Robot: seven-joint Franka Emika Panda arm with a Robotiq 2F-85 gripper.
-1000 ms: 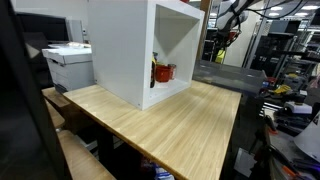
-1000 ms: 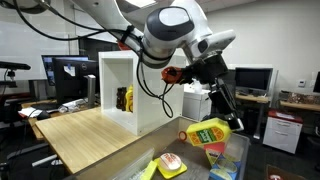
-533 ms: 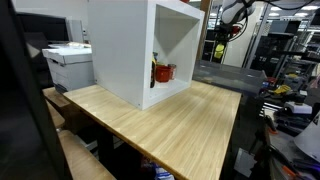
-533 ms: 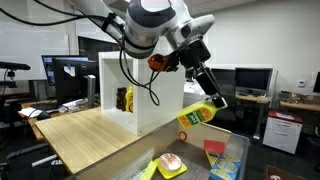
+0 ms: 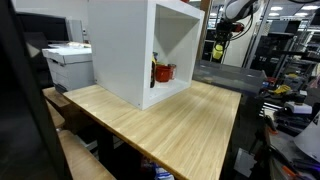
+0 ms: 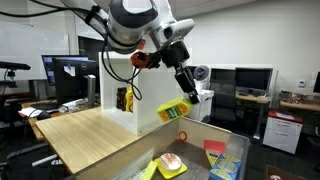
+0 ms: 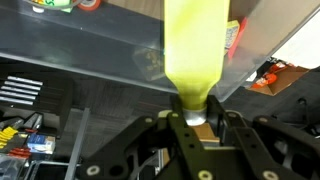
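Note:
My gripper (image 7: 195,112) is shut on the grey cap end of a yellow squeeze bottle (image 7: 195,45), which sticks straight out from the jaws. In an exterior view the bottle (image 6: 173,110) hangs tilted in the air below the gripper (image 6: 190,92), just off the right side of a white open-fronted box (image 6: 150,95). The box (image 5: 150,50) stands on a wooden table (image 5: 190,120), with a red and a yellow item (image 5: 163,72) inside it. Far back in that view, the arm (image 5: 232,12) is small and to the right of the box.
A clear bin (image 6: 228,140) beside the table holds several coloured packages, below and to the right of the bottle. A printer (image 5: 68,65) sits behind the table. Monitors and lab benches fill the background. The table edge (image 6: 110,160) runs next to the bin.
The arm has carried the bottle up out of the bin area and sideways toward the white box. The grip on the bottle has stayed the same.

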